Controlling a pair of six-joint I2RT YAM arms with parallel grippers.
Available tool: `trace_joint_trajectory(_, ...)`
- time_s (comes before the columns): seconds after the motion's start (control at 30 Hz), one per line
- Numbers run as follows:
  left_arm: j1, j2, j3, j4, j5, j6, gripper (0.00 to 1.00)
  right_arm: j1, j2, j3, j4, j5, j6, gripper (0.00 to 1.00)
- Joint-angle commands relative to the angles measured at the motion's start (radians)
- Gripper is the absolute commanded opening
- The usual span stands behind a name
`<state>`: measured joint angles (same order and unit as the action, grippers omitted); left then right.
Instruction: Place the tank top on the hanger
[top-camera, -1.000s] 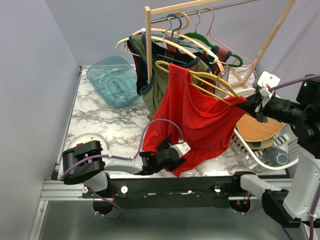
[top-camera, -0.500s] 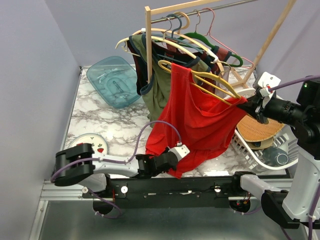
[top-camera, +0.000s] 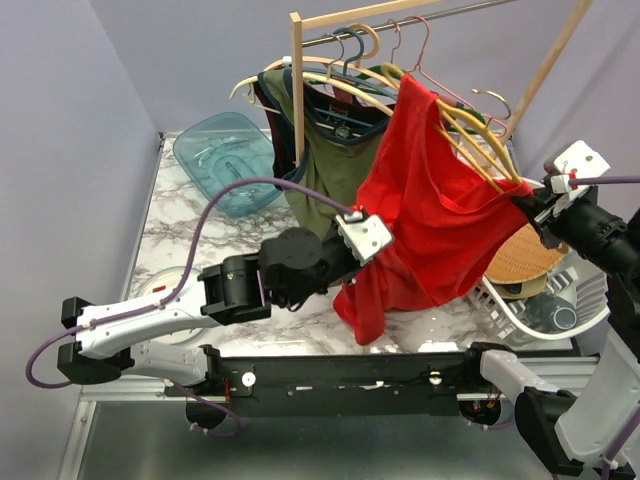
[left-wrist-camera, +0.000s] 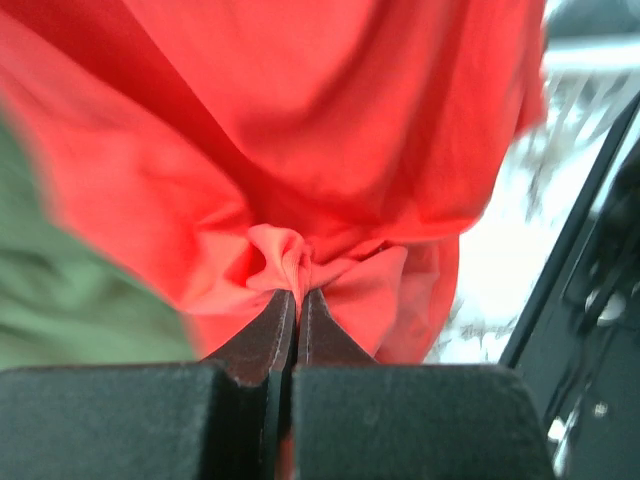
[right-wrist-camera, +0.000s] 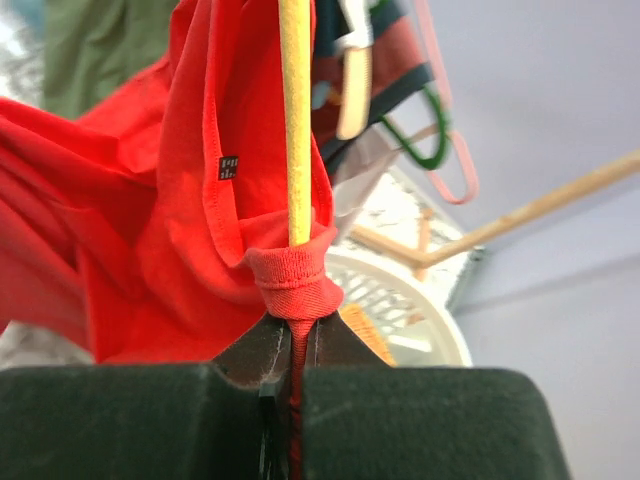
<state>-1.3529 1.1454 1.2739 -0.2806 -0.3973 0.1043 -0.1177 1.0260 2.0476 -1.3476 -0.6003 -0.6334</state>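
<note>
Left gripper (left-wrist-camera: 297, 297) is clamped tight on a bunch of tank top (top-camera: 430, 210) body fabric. Right gripper (right-wrist-camera: 297, 322) is pinched shut on a strap bunched around the hanger (right-wrist-camera: 295, 120) end. The top is held up just right of the rack (top-camera: 297, 90). Looks partly threaded; seating both shoulders remains.

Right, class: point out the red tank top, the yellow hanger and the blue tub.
tank top (top-camera: 430, 195), top external view, front panel.
hanger (right-wrist-camera: 295, 120), right wrist view, yellow bar.
blue tub (top-camera: 215, 150), top external view, bare inside.
</note>
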Motion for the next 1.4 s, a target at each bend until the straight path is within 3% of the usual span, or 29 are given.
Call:
trace_joint_trajectory(0.0, 0.012, 0.094, 0.267, -0.103, 0.116, 0.15, 0.0, -0.022, -0.001, 0.086, 0.149, 0.135, 0.069, 0.0)
trace_joint_trajectory(0.2, 0.021, 0.252, 0.577, -0.078, 0.207, 0.251, 0.0, -0.027, 0.014, 0.177, 0.298, 0.379, 0.159, 0.01)
trace_joint_trajectory(0.33, 0.029, 0.394, 0.799, -0.069, 0.273, 0.278, 0.0, -0.03, 0.016, 0.203, 0.352, 0.45, 0.182, 0.01)
trace_joint_trajectory(0.53, 0.077, 0.54, 0.981, 0.024, 0.35, 0.281, 0.0, -0.034, -0.01, 0.158, 0.494, 0.621, 0.176, 0.01)
trace_joint_trajectory(0.83, 0.264, 0.654, 0.987, 0.122, 0.566, 0.097, 0.0, -0.048, -0.058, -0.062, 0.616, 0.712, 0.167, 0.01)
trace_joint_trajectory(1.17, 0.265, 0.712, 1.006, 0.155, 0.716, 0.06, 0.0, -0.167, -0.129, -0.237, 0.674, 0.743, 0.178, 0.01)
trace_joint_trajectory(1.37, 0.267, 0.729, 0.969, 0.173, 0.756, 0.041, 0.0, -0.238, -0.184, -0.305, 0.654, 0.605, 0.209, 0.01)
